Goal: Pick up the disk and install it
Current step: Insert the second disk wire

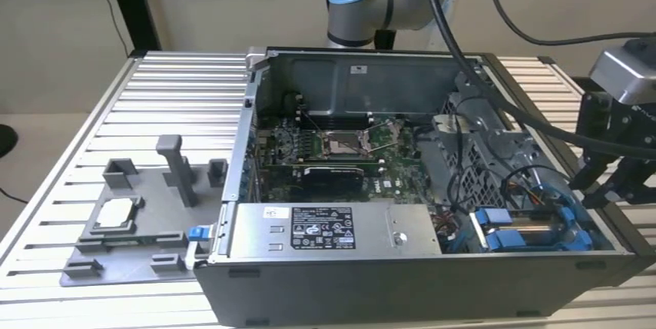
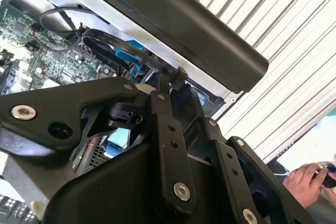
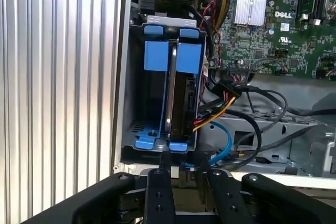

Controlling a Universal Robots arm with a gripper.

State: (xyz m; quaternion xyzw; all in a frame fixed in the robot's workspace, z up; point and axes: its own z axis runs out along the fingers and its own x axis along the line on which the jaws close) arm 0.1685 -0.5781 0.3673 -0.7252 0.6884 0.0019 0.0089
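disk seated in the drive cage, gripper just outside it

the open computer case [image 1: 410,267] holds the drive cage [image 3: 137,77] at the exterior view's near right; the disk [image 3: 181,93] stands inside, apparently installed. the gripper [image 3: 186,182] hovers beside it, holding nothing, its opening unclear.

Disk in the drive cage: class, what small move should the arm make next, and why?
Probably a gentle push along the slot. In the first wrist view the disk already stands in the drive cage, with the gripper right at its near end. Full seating can't be confirmed.
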